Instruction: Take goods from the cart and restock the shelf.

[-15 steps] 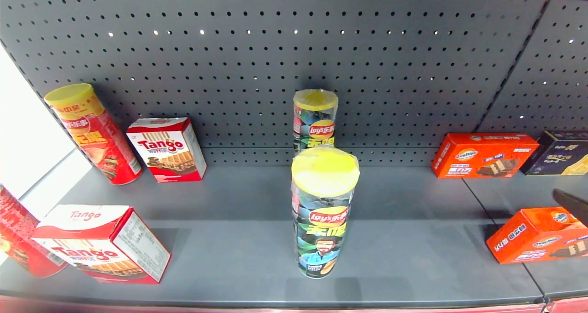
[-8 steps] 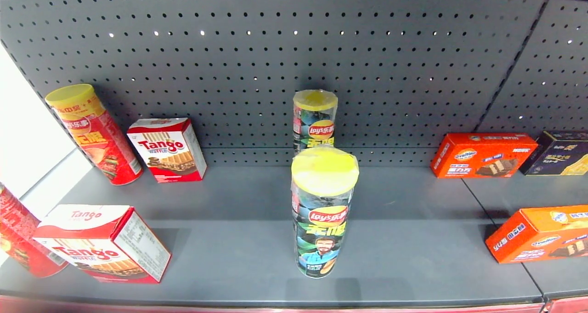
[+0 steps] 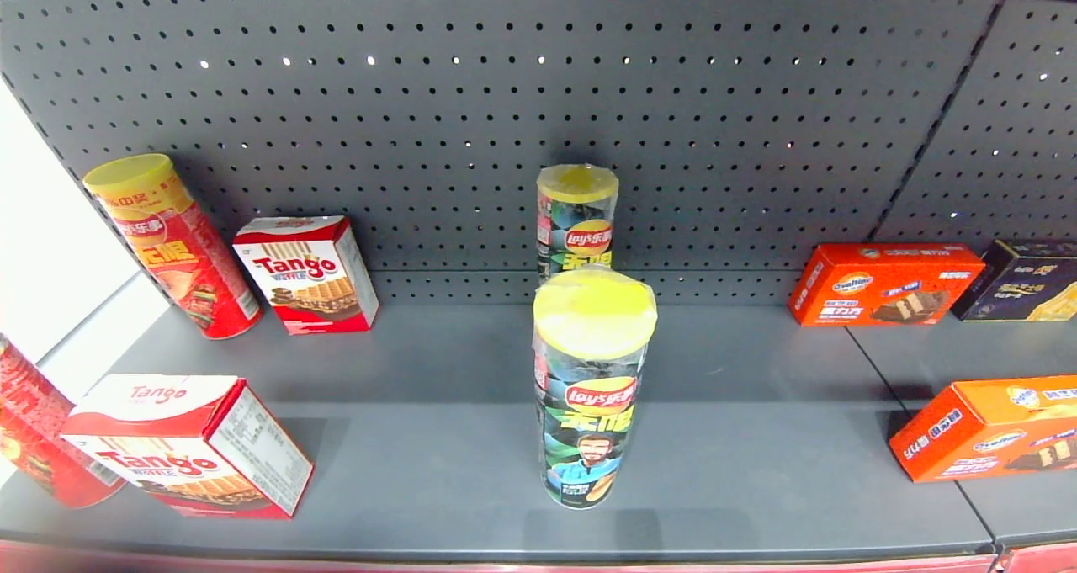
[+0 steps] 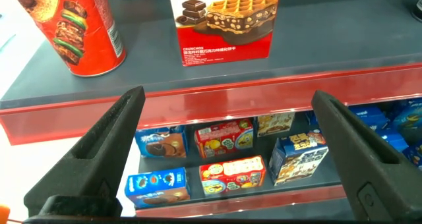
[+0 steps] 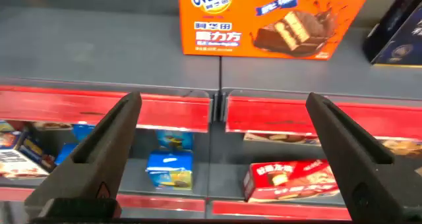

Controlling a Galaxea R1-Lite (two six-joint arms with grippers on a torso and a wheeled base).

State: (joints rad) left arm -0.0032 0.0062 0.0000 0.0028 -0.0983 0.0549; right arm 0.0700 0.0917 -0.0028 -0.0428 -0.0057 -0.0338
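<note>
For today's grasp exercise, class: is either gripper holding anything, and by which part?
Nothing is held. The left gripper and right gripper are both open with nothing between their fingers.

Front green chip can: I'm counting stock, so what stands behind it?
A second matching can stands behind the front can, by the pegboard; its base is hidden by the front can.

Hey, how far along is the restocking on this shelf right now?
Done: the shelf carries upright red cans, wafer boxes, two yellow-lidded cans one behind the other, and orange boxes. In hand: nothing; the left tool and right tool hang open and empty before the shelf's red edge. Left: bare stretches either side of the yellow-lidded cans probably need filling.
</note>
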